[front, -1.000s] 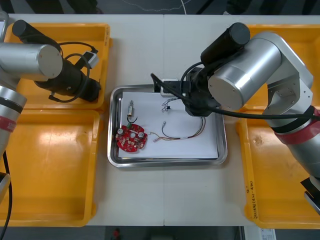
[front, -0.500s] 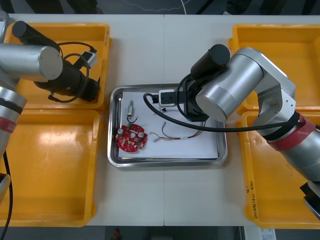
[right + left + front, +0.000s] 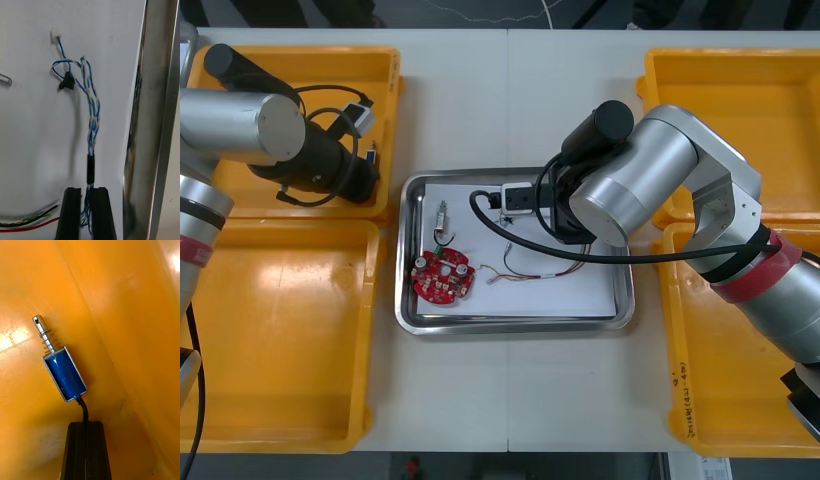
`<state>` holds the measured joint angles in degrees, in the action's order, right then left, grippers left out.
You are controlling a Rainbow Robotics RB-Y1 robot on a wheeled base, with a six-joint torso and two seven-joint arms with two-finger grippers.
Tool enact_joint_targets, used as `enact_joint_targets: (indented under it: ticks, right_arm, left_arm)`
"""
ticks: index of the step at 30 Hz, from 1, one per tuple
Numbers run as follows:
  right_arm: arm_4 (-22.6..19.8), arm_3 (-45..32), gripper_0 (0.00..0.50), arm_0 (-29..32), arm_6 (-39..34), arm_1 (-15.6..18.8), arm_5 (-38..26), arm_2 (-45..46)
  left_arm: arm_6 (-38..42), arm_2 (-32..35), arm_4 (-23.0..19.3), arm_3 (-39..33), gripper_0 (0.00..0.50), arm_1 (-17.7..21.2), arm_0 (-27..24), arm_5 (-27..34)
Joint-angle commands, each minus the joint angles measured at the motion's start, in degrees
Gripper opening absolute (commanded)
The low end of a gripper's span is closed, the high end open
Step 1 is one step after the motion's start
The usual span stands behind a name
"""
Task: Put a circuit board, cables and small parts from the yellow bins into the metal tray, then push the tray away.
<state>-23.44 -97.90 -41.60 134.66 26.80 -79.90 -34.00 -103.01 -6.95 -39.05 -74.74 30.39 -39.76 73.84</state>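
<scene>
A: At the right gripper (image 3: 85,192) first — how far open?
B: Barely. Opening to let go of the twisted blue and white cable (image 3: 91,112), loose between the fingers just behind its black sleeve.
A: Whereabouts?
B: Low over the white inside of the metal tray (image 3: 510,324), just beside its shiny wall. Runs from between the fingers (image 3: 71,212) out across the white, ending in a small white plug.
A: And at the left gripper (image 3: 85,425)?
B: Pressed together at the middle, nipping the black lead of a blue-bodied small metal part (image 3: 63,374). Sticks out past the fingertips (image 3: 77,442), spring and pin at the far end, above the floor of the far left yellow bin (image 3: 340,65) — touching it or not, cannot tell.
A: Outward from there, counted?
B: In the tray: one round red circuit board (image 3: 443,278) at the near left corner; one second small metal part (image 3: 442,222) just beyond it, apart; one red and yellow cable (image 3: 545,272) beside the board, toward the right arm. With the ones at the grippers, two cables and two small parts.
A: Bins?
B: Four. Besides the far left one, a near left yellow bin (image 3: 270,330), a far right yellow bin (image 3: 740,75), a near right yellow bin (image 3: 710,370). Two at each side of the table (image 3: 480,100), with the tray between.
</scene>
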Motion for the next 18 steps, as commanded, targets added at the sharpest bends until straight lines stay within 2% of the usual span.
enact_joint_targets:
  ticks: [1,3,14,18]
  right_arm:
    - [0.5,0.1,0.374,-0.4,0.9,-0.3,1.0,-0.8]
    - [0.5,0.1,0.500,-0.4,0.9,-0.3,1.4,-0.8]
    - [0.4,-0.8,0.500,-0.5,-0.2,-0.8,1.6,-0.8]
    - [0.5,-2.3,0.500,-0.5,-0.7,-1.3,-1.0,0.0]
  left_arm:
    - [-4.0,-0.3,0.3,-0.2,0.000,0.7,2.5,-0.5]
    - [-4.0,0.4,0.1,-0.3,0.000,0.8,2.5,-0.5]
    - [-4.2,4.2,0.4,-0.3,0.000,1.7,2.5,-0.5]
    - [-4.1,5.5,0.6,-0.3,0.000,2.4,2.5,-0.4]
